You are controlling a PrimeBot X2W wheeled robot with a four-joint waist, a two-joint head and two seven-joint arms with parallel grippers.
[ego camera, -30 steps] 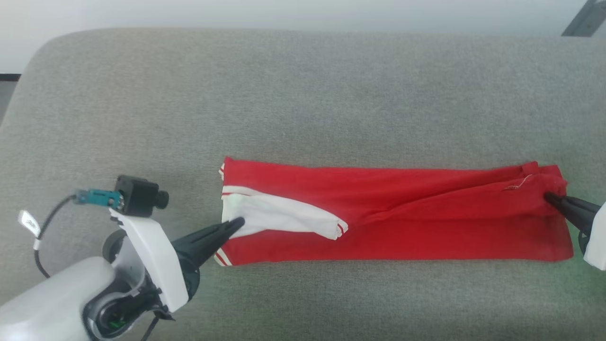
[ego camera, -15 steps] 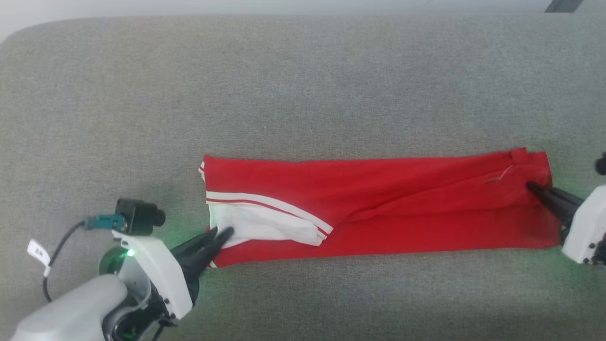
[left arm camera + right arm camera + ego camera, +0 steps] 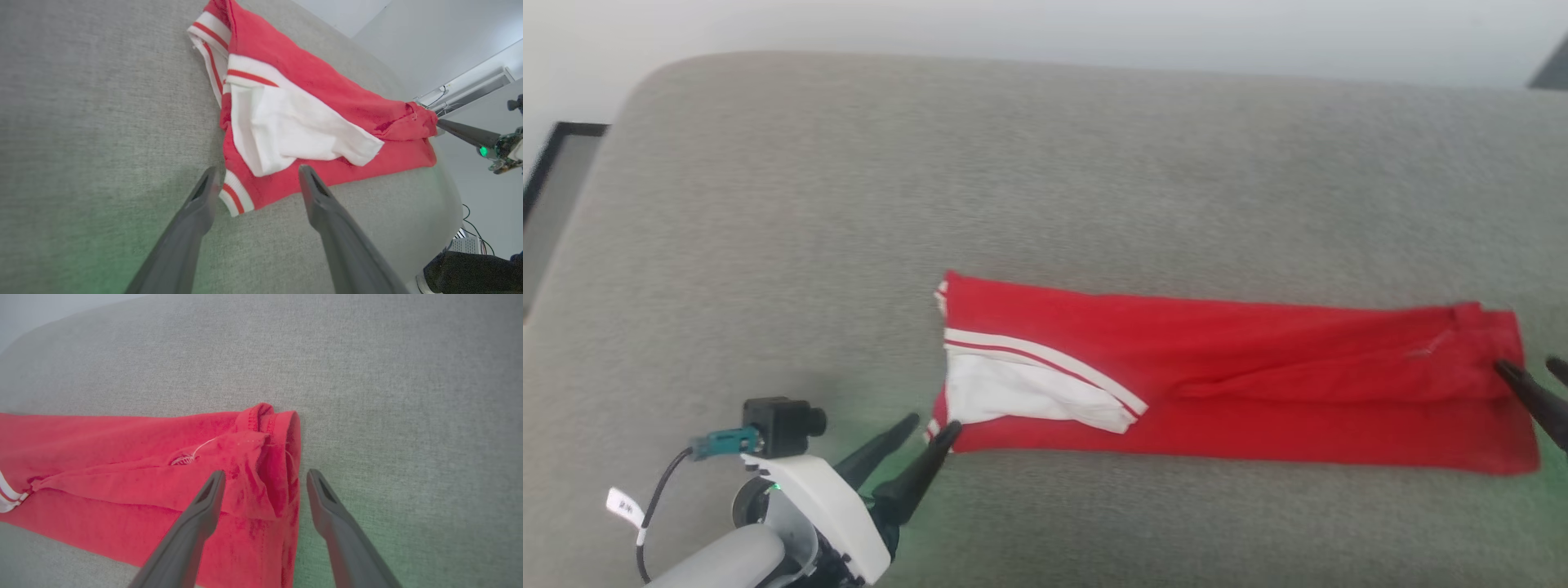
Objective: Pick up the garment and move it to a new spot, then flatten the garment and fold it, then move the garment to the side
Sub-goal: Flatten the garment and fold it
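The garment (image 3: 1258, 384) lies flat on the grey cushion (image 3: 849, 204) as a long red strip, with a white panel and striped trim at its left end. My left gripper (image 3: 933, 423) is open at the strip's near left corner; in the left wrist view its fingers (image 3: 257, 169) straddle the striped corner of the garment (image 3: 327, 94) without closing on it. My right gripper (image 3: 1527, 366) is open at the right end. The right wrist view shows the bunched red hem of the garment (image 3: 122, 457) lying between the spread fingers of that gripper (image 3: 265, 473).
The cushion's rounded far edge (image 3: 1045, 65) meets a pale wall. A dark frame (image 3: 556, 163) stands past the left edge. In the left wrist view, cables and a white box (image 3: 470, 245) lie on the floor beyond the cushion's end.
Both grippers have gone from shut on the garment's ends to open, letting it go. The left gripper has drawn back to the near corner. The head camera has shifted.
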